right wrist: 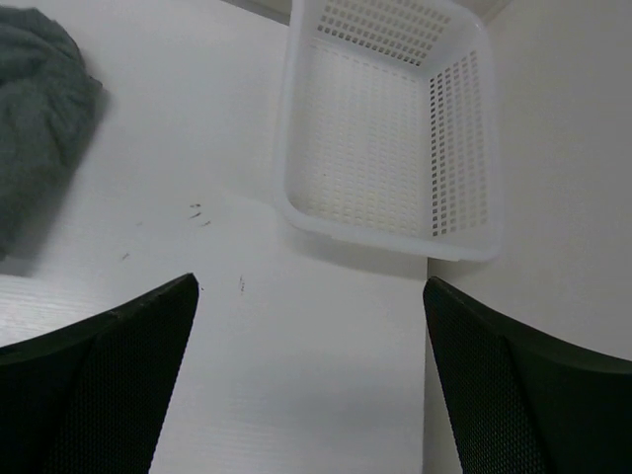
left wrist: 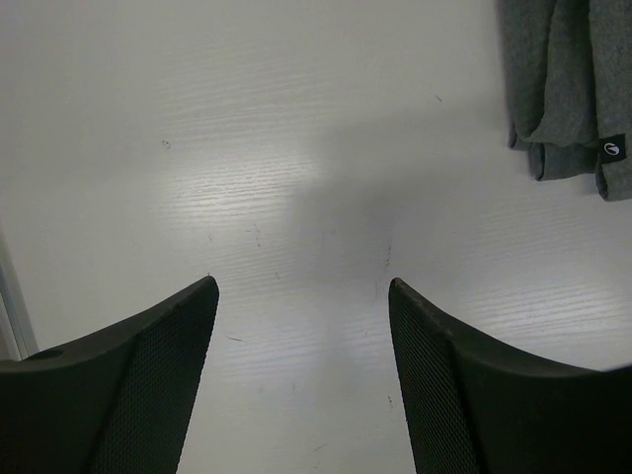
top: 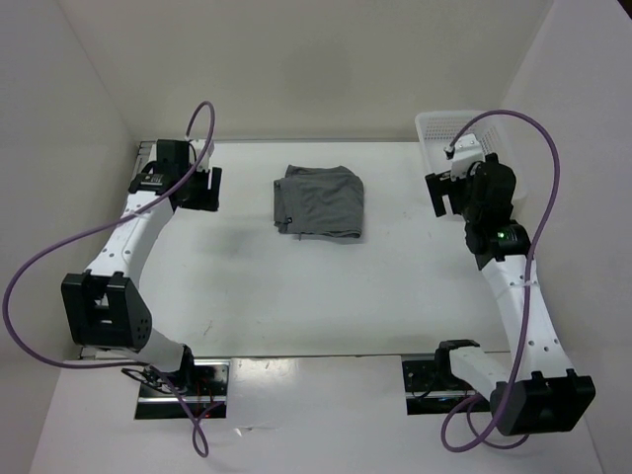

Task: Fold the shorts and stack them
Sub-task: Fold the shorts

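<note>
The shorts (top: 319,202) lie in a compact grey bundle on the far middle of the surface (top: 296,306), apparently already folded, with layered edges showing along the left and near sides. The bundle is close to square, so it has no strong long axis, though it is perhaps a little wider than it is deep.

It sits between the two arms. The left hand (top: 202,190) is off to its left and the right hand (top: 444,193) off to its right, both clear of the cloth and about equally far from it. Neither arm looks better placed to reach in.

Both hands have their fingers spread and hold nothing. The basket (top: 432,126) is in the far right corner, just behind the right hand, and looks empty.
</note>
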### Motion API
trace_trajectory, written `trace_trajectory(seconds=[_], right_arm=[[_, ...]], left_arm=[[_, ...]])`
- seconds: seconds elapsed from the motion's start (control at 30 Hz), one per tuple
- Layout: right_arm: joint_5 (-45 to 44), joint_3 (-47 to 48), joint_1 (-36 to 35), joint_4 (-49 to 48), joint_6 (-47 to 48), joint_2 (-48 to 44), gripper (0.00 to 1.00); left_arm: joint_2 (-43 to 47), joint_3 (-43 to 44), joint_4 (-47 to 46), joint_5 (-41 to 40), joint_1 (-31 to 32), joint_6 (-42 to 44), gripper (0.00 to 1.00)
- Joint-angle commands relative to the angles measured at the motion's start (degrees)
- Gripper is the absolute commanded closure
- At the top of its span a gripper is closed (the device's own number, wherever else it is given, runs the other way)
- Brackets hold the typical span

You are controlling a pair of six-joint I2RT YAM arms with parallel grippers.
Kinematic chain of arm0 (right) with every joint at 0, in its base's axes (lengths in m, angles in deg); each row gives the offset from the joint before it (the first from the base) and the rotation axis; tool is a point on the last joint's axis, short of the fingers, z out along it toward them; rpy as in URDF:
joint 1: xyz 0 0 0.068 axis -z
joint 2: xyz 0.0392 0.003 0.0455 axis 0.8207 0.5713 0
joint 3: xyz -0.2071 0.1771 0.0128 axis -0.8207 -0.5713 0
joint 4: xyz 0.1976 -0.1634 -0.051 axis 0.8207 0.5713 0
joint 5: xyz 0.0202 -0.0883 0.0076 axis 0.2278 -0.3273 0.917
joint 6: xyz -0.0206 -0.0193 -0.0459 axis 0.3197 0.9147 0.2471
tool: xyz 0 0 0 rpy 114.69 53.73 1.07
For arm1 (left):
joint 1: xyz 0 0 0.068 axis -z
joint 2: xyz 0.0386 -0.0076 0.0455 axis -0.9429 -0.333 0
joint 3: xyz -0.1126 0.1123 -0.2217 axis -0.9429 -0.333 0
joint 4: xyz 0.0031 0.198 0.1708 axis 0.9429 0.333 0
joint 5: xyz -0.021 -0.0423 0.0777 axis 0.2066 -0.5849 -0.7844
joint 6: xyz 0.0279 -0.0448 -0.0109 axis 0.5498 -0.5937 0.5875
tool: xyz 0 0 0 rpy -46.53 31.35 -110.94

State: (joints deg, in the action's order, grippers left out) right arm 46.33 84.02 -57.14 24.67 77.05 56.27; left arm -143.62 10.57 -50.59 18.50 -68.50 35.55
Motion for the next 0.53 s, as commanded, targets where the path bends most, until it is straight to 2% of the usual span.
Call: trace_trajectory(seconds=[0.0,0.27,0.5], right_arm=[[-1.71,-0.72,0.31,-1.29,-8.23,-2.61,0.01],[-6.30,-3.27,0.31,-4.10,-10.19,-4.46,0.01],[-1.65,-3.88,0.31,-4.11,-9.91,-4.99,0.01]], left_arm=[[3.37,-0.89,-1.83,-0.06,-0.11,0.21,0.22],[5.04,-2.56,-2.35,-0.06,-0.11,0.21,0.20],[6.72,-4.76,-2.88,-1.20,-0.11,0.21,0.18]])
